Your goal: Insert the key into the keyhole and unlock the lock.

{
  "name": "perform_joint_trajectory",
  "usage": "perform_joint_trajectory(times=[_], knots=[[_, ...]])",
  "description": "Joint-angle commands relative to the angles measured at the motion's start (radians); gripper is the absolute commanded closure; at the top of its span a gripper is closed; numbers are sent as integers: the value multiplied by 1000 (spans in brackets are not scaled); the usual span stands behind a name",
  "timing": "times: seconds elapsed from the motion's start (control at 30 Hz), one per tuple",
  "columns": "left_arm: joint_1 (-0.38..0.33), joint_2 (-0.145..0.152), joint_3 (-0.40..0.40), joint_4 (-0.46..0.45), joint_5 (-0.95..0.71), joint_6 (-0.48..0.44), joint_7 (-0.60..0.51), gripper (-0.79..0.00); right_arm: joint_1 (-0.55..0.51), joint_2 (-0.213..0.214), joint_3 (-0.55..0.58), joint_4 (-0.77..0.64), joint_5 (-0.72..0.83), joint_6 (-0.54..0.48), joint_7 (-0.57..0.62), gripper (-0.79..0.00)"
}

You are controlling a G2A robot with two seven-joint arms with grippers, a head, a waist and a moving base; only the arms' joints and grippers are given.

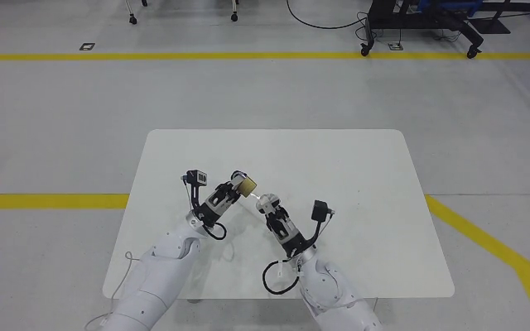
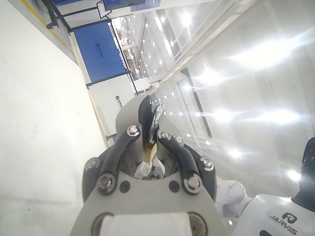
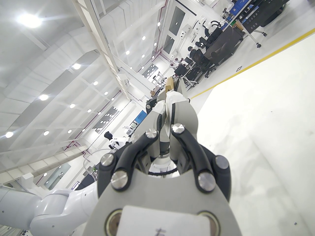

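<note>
A white table stands on pale floor marked with yellow lines.

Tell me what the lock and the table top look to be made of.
Lock, in the left gripper: body looks like brass, by its dull yellow-gold colour; the left wrist view shows a mirror-bright silver part on it, likely polished steel. Table: smooth matte white top with rounded corners, perhaps laminate or painted board; the look leaves it open.
</note>
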Motion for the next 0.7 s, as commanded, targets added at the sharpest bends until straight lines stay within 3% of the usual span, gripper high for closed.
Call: perform_joint_trajectory(times=[0.0, 0.67], knots=[[2, -1, -1, -3, 3, 0, 4, 0, 1, -1, -1, 2, -2, 2, -2, 0], [9, -5, -17, -11, 7, 18, 0, 0, 8, -11, -2, 18, 3, 8, -31, 0]])
